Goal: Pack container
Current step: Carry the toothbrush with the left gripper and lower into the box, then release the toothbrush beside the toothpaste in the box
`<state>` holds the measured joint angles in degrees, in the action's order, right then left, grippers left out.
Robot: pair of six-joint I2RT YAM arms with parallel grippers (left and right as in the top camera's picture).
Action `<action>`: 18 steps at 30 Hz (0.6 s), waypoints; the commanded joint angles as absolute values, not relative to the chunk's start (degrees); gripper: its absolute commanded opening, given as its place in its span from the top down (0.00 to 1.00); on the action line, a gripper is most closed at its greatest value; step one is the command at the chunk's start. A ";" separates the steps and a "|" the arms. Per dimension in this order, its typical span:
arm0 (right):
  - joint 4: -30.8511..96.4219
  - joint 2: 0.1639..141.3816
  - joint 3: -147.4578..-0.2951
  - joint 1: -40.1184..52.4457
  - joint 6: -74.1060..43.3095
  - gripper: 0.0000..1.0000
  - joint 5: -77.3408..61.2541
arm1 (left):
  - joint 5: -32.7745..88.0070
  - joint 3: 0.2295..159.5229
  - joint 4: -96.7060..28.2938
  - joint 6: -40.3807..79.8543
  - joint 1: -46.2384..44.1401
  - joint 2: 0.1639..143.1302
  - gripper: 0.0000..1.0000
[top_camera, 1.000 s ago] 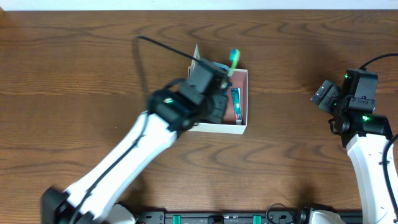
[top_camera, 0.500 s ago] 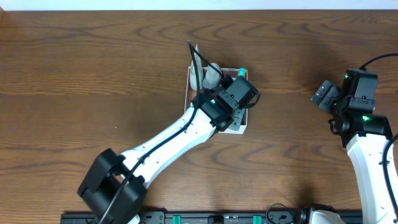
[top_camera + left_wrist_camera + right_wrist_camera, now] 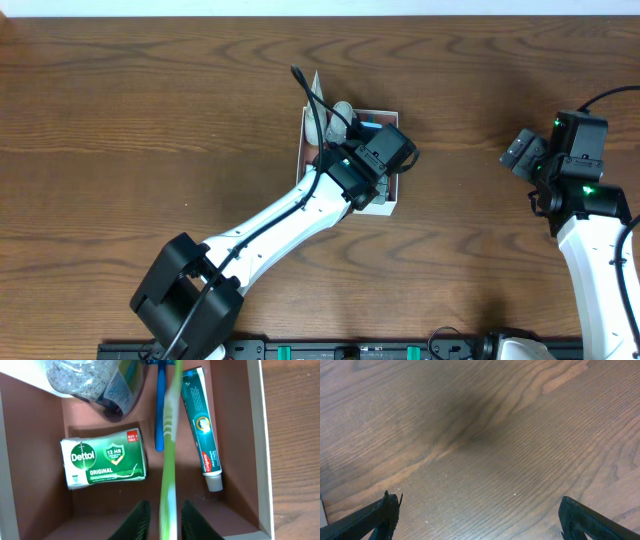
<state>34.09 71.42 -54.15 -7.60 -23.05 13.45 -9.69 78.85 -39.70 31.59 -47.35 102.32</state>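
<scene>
Dark wood-grain table (image 3: pixel 120 120) — pale strip (image 3: pixel 320 6) along its far edge

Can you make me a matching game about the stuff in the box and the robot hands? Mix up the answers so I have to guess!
Things:
1. soap bar
2. toothpaste tube
3. green toothbrush
4. right gripper

Where or how:
A. open above the wooden table
B. lying beside the right wall of the container, in the left wrist view
C. just released by the left gripper
D. lying flat in a green wrapper, on the container's floor

Pairs: 1-D, 2-B, 3-C, 4-A.
</scene>
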 commanded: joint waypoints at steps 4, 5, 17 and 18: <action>34.13 71.48 -54.33 -7.86 -23.75 0.01 13.65 | -10.98 79.35 -39.77 32.25 -47.31 102.78 0.71; 34.13 71.48 -54.33 -7.86 -23.75 0.01 13.65 | -10.98 79.37 -39.77 32.25 -47.29 102.76 0.71; 34.13 71.48 -54.33 -7.86 -23.75 0.01 13.65 | -11.44 81.78 -48.03 26.63 -47.29 90.61 0.47; 34.13 71.48 -54.33 -7.86 -23.73 0.01 13.65 | -11.75 81.91 -49.06 25.93 -47.29 88.44 0.42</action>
<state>34.11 71.42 -54.15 -7.60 -23.05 13.47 -9.96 78.91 -47.33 28.75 -47.35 95.83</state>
